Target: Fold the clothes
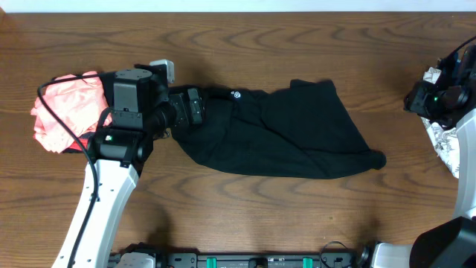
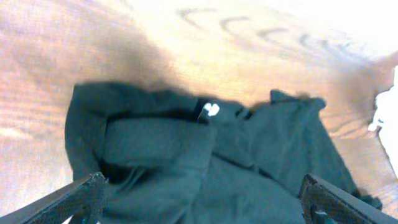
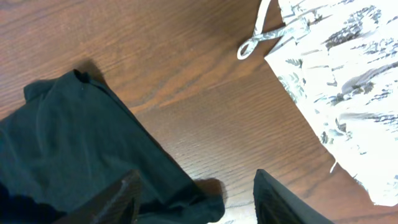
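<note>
Wood-grain table (image 1: pixel 297 216). Black garment (image 1: pixel 282 138): soft, creased, roughly trapezoidal, lying at centre. Leaf-patterned white garment (image 3: pixel 348 93): 3 o'clock edge. Coral-pink garment (image 1: pixel 67 108): bunched, 9 o'clock. Left tool (image 2: pixel 200 193): spread wide, empty, above black fabric. Right tool (image 3: pixel 196 193): parted, empty.

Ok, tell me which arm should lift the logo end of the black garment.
Left. The left gripper hangs open over that end of the black garment, near the logo. The right gripper is off by the white patterned cloth, at the garment's other end.
</note>
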Available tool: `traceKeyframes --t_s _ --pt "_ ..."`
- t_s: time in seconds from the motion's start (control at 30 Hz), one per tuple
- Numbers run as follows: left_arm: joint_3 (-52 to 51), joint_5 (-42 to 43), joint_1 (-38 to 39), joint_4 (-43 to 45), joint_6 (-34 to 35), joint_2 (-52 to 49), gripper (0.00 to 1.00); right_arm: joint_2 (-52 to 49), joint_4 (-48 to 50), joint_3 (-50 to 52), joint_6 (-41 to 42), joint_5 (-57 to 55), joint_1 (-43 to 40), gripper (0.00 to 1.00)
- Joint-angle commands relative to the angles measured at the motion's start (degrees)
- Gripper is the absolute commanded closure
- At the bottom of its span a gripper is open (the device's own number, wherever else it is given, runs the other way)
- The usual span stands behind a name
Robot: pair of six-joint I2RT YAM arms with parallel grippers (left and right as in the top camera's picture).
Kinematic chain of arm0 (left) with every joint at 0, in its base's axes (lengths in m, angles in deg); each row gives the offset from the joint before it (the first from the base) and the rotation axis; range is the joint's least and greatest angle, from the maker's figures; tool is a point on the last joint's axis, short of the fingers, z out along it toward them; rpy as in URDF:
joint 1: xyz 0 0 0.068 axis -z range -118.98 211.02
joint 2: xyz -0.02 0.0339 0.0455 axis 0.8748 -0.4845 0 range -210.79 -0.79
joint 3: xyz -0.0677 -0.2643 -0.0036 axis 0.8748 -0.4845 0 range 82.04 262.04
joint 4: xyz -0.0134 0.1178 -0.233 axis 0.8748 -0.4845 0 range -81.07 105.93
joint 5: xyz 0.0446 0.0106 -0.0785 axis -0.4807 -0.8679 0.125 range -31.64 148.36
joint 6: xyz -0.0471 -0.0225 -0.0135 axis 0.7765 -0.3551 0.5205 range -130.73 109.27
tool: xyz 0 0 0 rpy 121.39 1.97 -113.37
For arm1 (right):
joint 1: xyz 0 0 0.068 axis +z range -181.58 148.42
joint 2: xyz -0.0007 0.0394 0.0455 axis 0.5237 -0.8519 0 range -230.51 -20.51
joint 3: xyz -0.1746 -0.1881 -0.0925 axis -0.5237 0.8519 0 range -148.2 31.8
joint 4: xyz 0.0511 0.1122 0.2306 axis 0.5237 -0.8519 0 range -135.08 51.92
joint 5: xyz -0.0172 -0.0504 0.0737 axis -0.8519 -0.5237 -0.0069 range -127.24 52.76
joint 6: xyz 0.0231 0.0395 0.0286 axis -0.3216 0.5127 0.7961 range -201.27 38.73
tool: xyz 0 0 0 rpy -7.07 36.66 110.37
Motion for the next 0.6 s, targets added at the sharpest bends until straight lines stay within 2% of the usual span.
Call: traceKeyframes --t_s 0.0,0.23,0.4,0.57 --pt "1.0 -0.7 -0.2 2.2 -1.1 -0.8 0.01 1.2 -0.2 -0.3 -0.7 1.0 -0.2 0.48" --pt "1.0 -0.6 1.4 6.0 -0.4 -8.5 0.02 0.2 -0.5 4.0 -0.7 4.5 2.0 0.50" --pt "1.0 -0.6 5.6 8.3 0.4 -15.9 0.02 0.0 5.6 12.3 -0.8 5.4 4.4 0.56" --pt "1.0 -0.7 8.9 11.2 0.4 -23.1 0.02 0.0 12.1 18.8 -0.8 8.0 6.6 0.55"
